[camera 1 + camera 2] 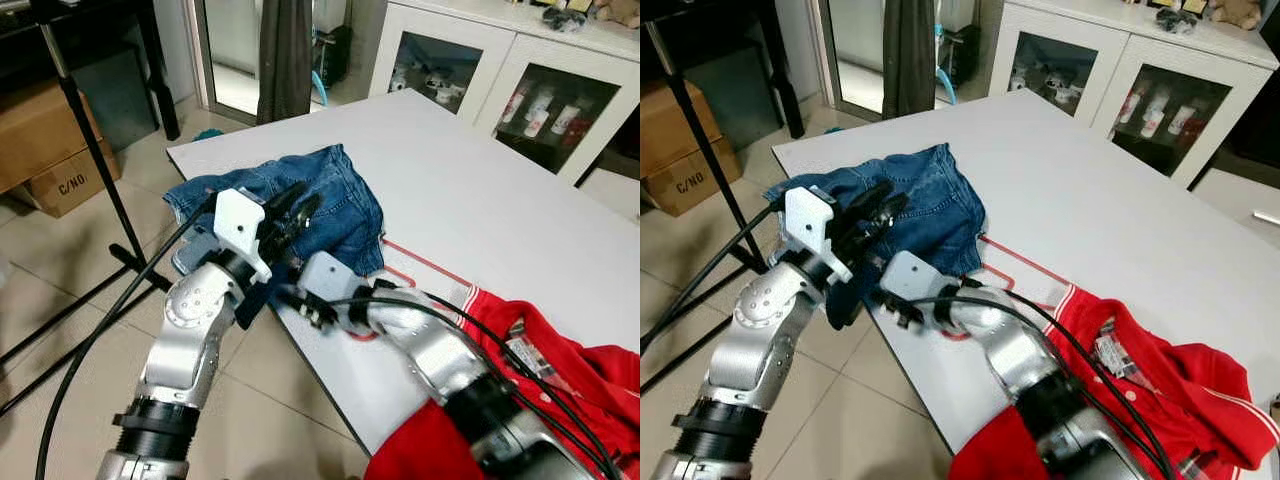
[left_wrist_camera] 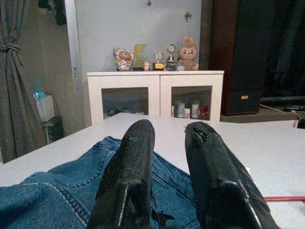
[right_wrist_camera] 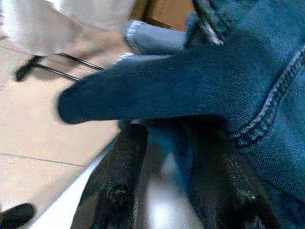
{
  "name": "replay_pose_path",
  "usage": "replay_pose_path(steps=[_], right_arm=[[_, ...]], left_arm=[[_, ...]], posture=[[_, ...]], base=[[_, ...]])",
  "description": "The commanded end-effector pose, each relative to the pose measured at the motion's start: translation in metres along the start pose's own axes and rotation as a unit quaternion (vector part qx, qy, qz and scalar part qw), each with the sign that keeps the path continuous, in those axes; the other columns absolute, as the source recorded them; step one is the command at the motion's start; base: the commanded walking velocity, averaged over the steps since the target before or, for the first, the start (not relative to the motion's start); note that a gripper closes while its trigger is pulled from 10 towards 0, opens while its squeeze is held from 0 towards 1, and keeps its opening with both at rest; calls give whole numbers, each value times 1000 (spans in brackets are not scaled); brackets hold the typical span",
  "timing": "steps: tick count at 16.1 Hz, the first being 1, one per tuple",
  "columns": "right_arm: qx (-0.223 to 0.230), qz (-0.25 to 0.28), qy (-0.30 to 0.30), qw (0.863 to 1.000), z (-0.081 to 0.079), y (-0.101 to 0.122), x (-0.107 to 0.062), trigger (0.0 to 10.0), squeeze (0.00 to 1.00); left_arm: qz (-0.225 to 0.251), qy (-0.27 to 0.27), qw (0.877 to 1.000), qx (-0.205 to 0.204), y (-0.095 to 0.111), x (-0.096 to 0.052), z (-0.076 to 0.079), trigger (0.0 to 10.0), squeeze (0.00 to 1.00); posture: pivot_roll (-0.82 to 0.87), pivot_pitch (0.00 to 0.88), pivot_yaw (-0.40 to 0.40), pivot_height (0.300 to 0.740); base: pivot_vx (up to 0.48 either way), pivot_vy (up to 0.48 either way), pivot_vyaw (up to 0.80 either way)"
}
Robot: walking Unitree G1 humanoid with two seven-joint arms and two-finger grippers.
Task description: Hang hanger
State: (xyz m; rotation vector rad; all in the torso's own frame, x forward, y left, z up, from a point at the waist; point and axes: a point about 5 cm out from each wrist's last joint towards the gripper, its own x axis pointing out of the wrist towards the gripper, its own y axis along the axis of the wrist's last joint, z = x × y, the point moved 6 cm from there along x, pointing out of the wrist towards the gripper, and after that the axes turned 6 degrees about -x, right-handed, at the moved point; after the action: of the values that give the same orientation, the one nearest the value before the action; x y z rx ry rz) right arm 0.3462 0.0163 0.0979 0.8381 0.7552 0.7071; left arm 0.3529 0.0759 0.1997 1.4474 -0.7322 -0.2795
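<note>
1. The crumpled blue denim jeans (image 1: 300, 200) are lying at the left corner of the flat white counter (image 1: 480, 190), with a fold hanging off the edge toward the tiled floor (image 1: 60, 260).
2. The left claw (image 1: 293, 207) is sitting right on top of the jeans, and its two long black fingers (image 2: 128, 176) are standing slightly apart with nothing between them, so it's open. Denim is spreading out under and just past the fingertips.
3. The right claw (image 1: 297, 302) is hovering at the counter's edge, just below the hanging part of the jeans and just beside the left one. Its fingers (image 3: 114, 191) are parted, and a fold of dark denim is draping right over their tips. Can't tell if it's actually pinching any fabric.
4. The thin red wire hanger (image 1: 420, 265) is lying flat on the counter just behind the right claw, between the jeans and the bunched red shirt with white trim (image 1: 560, 370). One corner of it is tucking under the jeans, and neither claw is touching it.
5. Far past the left claw, a white cabinet with glass doors (image 1: 500, 70) is standing against the wall, with little figurines (image 2: 157, 52) lined up on top.
6. Off to the left claw's side, a black tripod stand (image 1: 90, 150) and brown cardboard boxes (image 1: 50, 140) are sitting on the floor.
</note>
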Motion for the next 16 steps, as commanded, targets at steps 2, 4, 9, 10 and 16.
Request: replay_pose_path(steps=[2, 4, 9, 10, 16], right_arm=[[-7, -37, -77, 996, 27, -8, 4, 10000, 0], [-13, -66, -118, 991, 39, -16, 7, 10000, 0], [34, -126, -213, 968, 66, -38, 3, 10000, 0], [42, -135, -227, 964, 70, -42, 1, 10000, 0], [86, -206, -305, 926, 91, -78, -23, 10000, 0]], left_arm=[[0, -17, 1000, -1, 1, 2, 9, 10000, 0], [-1, -20, 1000, -2, 1, 3, 11, 10000, 0], [1, -24, 1000, -4, 2, 5, 13, 10000, 0], [1, -24, 1000, -4, 2, 5, 13, 10000, 0], [18, -2, 1000, 1, 10, 4, 4, 10000, 0]], posture=[[144, 94, -84, 740], [142, 92, -84, 740], [143, 89, -84, 740], [145, 89, -85, 740], [147, 88, -89, 740]], base=[[0, 0, 0], [0, 0, 0], [0, 0, 0], [0, 0, 0], [0, 0, 0]])
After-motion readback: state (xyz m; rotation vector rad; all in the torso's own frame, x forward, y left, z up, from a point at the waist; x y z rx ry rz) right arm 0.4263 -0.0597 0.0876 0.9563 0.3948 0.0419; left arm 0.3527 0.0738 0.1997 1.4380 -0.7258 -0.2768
